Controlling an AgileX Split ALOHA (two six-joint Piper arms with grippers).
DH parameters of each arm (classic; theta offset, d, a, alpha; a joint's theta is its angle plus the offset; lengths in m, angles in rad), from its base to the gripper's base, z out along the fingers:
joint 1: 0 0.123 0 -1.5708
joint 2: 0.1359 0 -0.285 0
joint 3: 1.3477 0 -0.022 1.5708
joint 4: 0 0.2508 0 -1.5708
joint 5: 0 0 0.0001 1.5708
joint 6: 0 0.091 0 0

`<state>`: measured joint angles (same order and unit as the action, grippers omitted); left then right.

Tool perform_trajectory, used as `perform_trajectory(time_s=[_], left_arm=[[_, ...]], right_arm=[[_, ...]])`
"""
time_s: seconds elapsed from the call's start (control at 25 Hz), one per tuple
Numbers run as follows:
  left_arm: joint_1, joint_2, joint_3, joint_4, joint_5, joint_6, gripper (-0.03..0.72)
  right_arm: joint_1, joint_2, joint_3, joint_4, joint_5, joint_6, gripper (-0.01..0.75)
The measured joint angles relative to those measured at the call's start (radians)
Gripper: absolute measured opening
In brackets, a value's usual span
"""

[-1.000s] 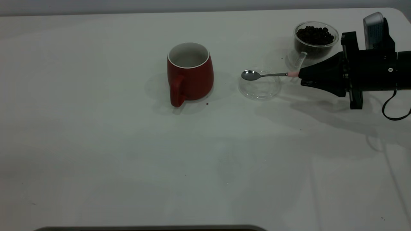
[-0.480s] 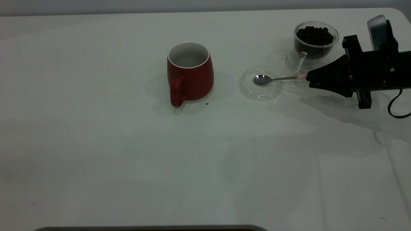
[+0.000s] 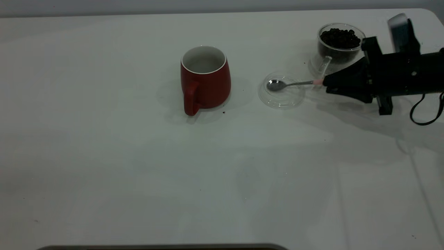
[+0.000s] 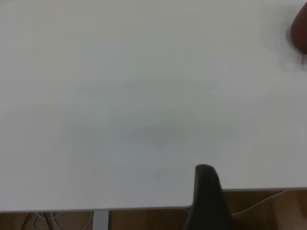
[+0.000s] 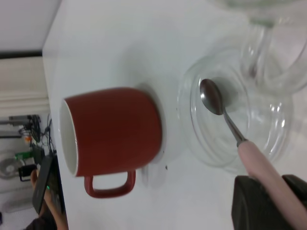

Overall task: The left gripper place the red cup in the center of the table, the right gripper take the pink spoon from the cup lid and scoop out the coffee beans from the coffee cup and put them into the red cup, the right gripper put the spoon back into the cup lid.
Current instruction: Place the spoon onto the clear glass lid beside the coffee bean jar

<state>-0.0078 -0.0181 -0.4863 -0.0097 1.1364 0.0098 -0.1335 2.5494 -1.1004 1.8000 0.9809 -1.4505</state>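
Exterior view shows the right end effector (image 3: 325, 84) reaching in low and nearly level from the right edge, its fingers clamped on the handle of the pink spoon (image 3: 295, 83), whose steel bowl lies inside the cup lid (image 3: 281, 99) on the tabletop (image 3: 138, 166). Just behind the arm stands the coffee cup (image 3: 338, 47) heaped with coffee beans (image 3: 340, 38). The red cup (image 3: 205, 79) sits upright near the tabletop's centre, well apart from the lid, handle toward the camera; the left end effector (image 4: 207, 196) hangs by the tabletop's edge, and its fingers are open.
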Motion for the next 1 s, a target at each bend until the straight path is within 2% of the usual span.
perform_trajectory(time_s=[0.68, 0.8, 1.0], left_arm=[[0.000, 0.000, 0.000, 0.000, 0.000, -0.002, 0.569], [0.000, 0.000, 0.000, 0.000, 0.000, -0.002, 0.569], [0.000, 0.000, 0.000, 0.000, 0.000, -0.002, 0.569]], right_arm=[[0.007, 0.002, 0.000, -0.001, 0.006, -0.047, 0.123], [0.007, 0.002, 0.000, -0.001, 0.023, -0.068, 0.164], [0.007, 0.002, 0.000, -0.001, 0.029, -0.079, 0.331]])
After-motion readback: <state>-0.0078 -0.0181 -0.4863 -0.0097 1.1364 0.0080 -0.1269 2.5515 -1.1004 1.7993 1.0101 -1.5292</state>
